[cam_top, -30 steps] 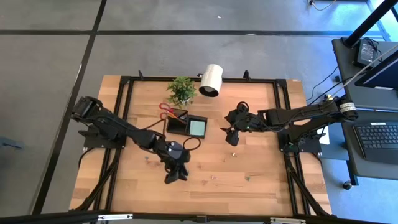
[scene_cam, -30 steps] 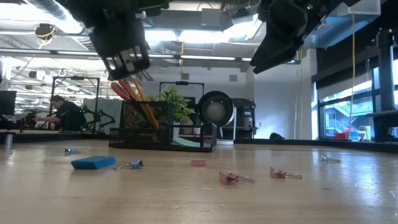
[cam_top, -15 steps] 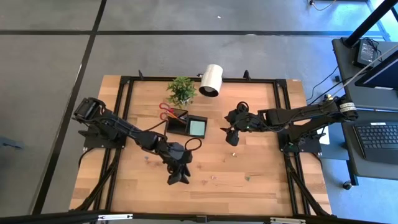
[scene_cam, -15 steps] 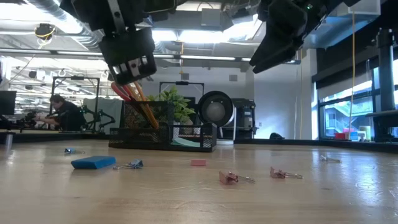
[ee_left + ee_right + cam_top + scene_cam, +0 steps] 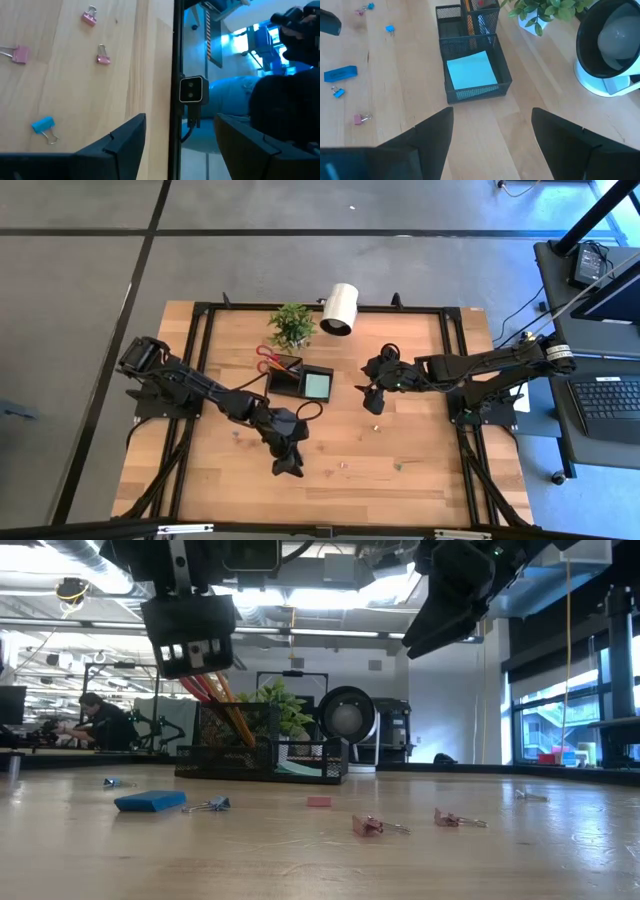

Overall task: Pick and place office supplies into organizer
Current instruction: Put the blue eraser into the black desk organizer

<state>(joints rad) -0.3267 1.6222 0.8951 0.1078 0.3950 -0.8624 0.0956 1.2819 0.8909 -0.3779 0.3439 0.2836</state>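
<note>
The black mesh organizer (image 5: pixel 300 378) stands at the table's middle far side. The pale teal note pad (image 5: pixel 471 71) lies in its low tray. Red-handled scissors (image 5: pixel 267 358) and pencils (image 5: pixel 236 716) stand in its upright compartment. A small blue piece (image 5: pixel 150 801), a blue clip (image 5: pixel 44 126) and pink clips (image 5: pixel 102 55) lie loose on the wood. My left gripper (image 5: pixel 286 463) hangs open above the table's near middle, over the near edge in the left wrist view (image 5: pixel 180 142). My right gripper (image 5: pixel 372 402) hangs open to the right of the organizer, which shows ahead of it in the right wrist view (image 5: pixel 492 135).
A green potted plant (image 5: pixel 291 325) and a white cylindrical lamp (image 5: pixel 340 308) stand behind the organizer at the far edge. A black metal frame (image 5: pixel 177 60) runs along the table's rim. More clips (image 5: pixel 455 818) lie on the near wood. A person (image 5: pixel 105 722) sits far off in the room.
My left gripper has rolled about its own pointing line from a tilted stance to a level one, staying in place above the near middle of the table. My right arm and the loose supplies have kept still.
</note>
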